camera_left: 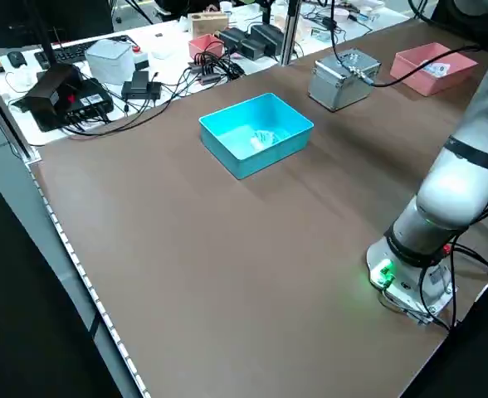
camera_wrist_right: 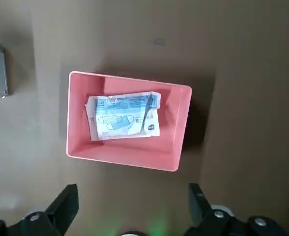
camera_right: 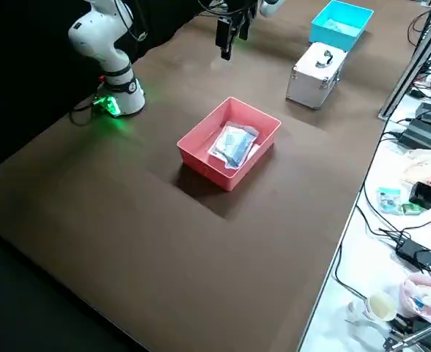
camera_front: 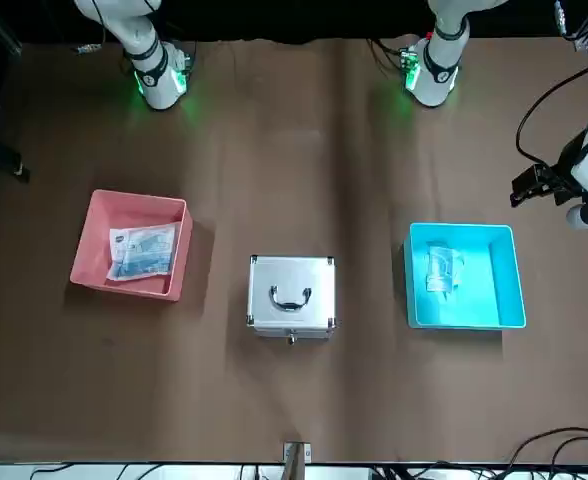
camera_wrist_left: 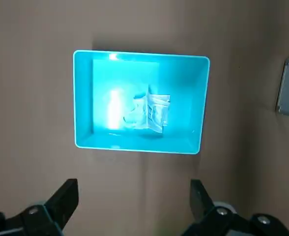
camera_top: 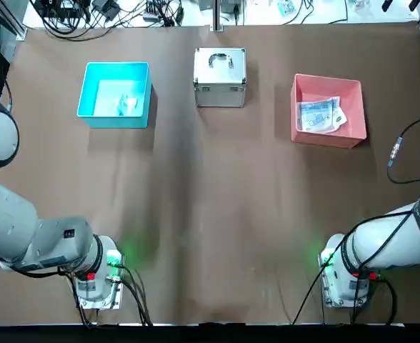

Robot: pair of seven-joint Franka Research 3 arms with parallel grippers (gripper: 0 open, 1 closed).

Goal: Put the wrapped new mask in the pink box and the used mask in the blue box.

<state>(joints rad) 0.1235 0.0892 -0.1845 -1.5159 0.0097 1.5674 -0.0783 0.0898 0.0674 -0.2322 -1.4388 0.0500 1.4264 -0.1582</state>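
Now both masks sit boxed on the brown table [camera_top: 217, 186], left pincer [camera_wrist_left: 134, 199] and right pincer [camera_wrist_right: 132, 199] spread wide, empty.

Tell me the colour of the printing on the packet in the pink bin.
Pale blue on the white packet, clearest in the right wrist view.

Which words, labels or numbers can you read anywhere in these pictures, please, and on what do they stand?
None can be read.
Wrapped new mask in the pink box: pale blue printing, too small to read.
Silver case: no label visible.
Blue box: no markings visible.
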